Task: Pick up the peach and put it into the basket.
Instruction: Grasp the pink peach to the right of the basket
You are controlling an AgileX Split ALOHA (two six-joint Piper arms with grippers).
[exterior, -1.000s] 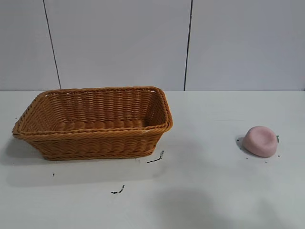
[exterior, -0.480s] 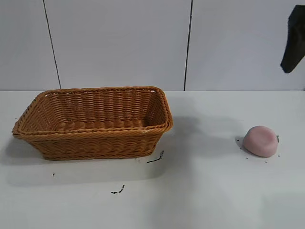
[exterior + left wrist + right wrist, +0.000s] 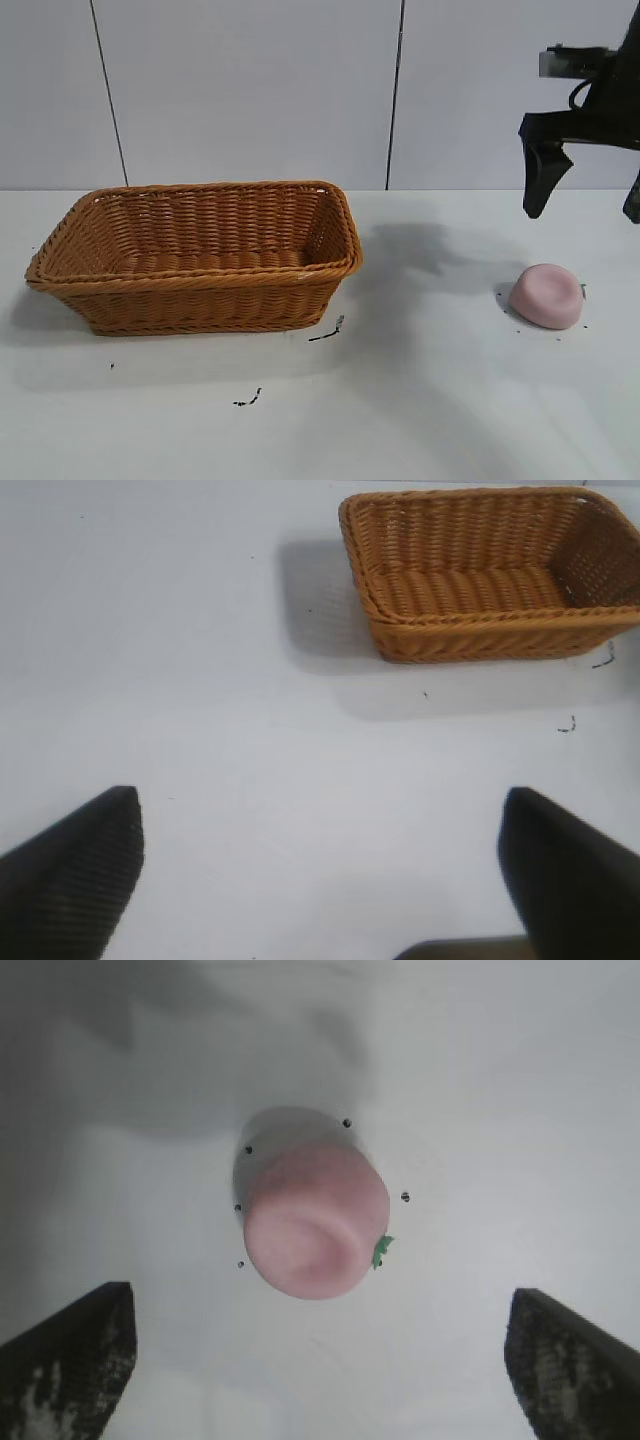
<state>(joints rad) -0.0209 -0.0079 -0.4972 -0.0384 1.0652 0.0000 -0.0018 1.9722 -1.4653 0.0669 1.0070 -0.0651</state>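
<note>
A pale-pink peach with a small green stem lies on the white table at the right. My right gripper hangs in the air above it and slightly behind, wide open and touching nothing. In the right wrist view the peach sits ahead of the open right gripper, outside its fingers. The orange-brown wicker basket stands at the left with nothing inside. My left gripper is open over bare table, and the basket shows far off in its view.
Small black marks lie on the table in front of the basket, and dark specks ring the peach. A grey panelled wall closes the back. Open table lies between basket and peach.
The right arm has come down into the exterior view from the upper right and now hangs above the peach. Peach and basket have not moved.
</note>
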